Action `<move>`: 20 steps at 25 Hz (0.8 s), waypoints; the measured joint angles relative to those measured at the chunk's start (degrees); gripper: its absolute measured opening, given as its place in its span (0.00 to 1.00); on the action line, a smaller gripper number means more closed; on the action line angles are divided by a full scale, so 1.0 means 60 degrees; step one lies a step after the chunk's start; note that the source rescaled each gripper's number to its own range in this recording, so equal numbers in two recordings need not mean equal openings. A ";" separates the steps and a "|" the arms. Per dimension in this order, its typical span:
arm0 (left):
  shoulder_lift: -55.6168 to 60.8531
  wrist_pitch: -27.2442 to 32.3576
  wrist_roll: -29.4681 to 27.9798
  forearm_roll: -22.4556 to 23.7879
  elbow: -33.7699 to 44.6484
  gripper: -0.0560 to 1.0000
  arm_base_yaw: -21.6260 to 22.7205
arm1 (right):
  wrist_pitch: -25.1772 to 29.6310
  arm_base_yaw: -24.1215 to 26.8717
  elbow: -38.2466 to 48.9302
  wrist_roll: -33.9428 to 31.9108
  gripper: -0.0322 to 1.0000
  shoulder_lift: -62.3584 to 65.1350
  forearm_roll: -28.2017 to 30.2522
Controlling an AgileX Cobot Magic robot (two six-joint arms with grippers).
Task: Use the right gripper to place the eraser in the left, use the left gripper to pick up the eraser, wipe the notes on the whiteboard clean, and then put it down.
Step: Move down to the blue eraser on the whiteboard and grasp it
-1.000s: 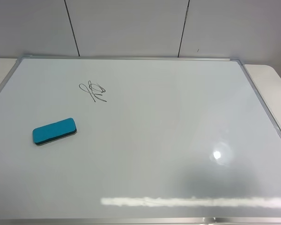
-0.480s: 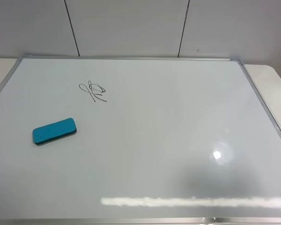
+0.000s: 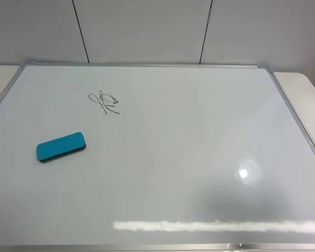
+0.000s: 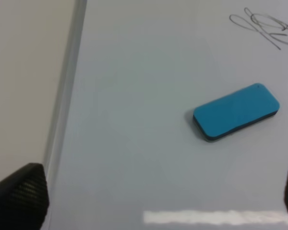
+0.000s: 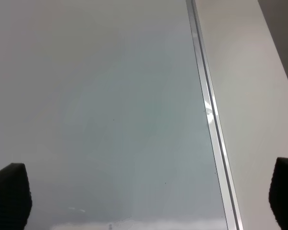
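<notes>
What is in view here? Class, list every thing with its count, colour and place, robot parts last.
whiteboard: one, white with silver frame, flat on the table.
eraser: one, teal-blue over black base, on the whiteboard's left part.
notes: one scribble, black, farther back than the eraser, apart from it.
table: one, cream, beside the whiteboard's edges.
wall: one, pale grey panels, behind.
left end effector: one, black, open, empty, near the eraser.
right end effector: one, black, open, empty, over the whiteboard's right frame.
</notes>
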State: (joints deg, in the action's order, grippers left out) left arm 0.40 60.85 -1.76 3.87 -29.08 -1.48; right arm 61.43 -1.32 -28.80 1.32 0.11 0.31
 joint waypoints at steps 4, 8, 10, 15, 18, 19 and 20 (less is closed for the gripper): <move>0.0000 0.0000 0.0000 0.0000 0.0000 1.00 0.0000 | 0.0000 0.0000 0.0000 0.0000 1.00 0.0000 0.0000; 0.0000 0.0000 0.0000 0.0000 0.0000 1.00 0.0000 | 0.0000 0.0000 0.0000 0.0000 1.00 0.0000 0.0000; 0.0000 0.0000 0.0000 0.0000 0.0000 1.00 0.0000 | 0.0000 0.0000 0.0000 -0.0004 1.00 0.0000 0.0000; 0.0000 0.0000 0.0142 -0.0036 0.0000 1.00 0.0000 | 0.0000 0.0000 0.0000 -0.0022 1.00 0.0000 0.0000; -0.0236 -0.0008 0.0487 -0.0144 0.0000 1.00 0.0000 | 0.0000 0.0000 0.0000 -0.0025 1.00 0.0000 0.0000; -0.0486 -0.0008 0.0682 -0.0248 0.0000 1.00 0.0000 | 0.0000 0.0000 0.0000 -0.0025 1.00 0.0000 0.0000; -0.0755 -0.0008 0.0927 -0.0406 0.0000 1.00 0.0000 | 0.0000 0.0000 0.0000 -0.0025 1.00 0.0000 0.0000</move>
State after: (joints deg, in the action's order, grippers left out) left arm -4.12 60.80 3.80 1.43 -29.08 -1.48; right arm 61.43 -1.32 -28.80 1.17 0.11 0.31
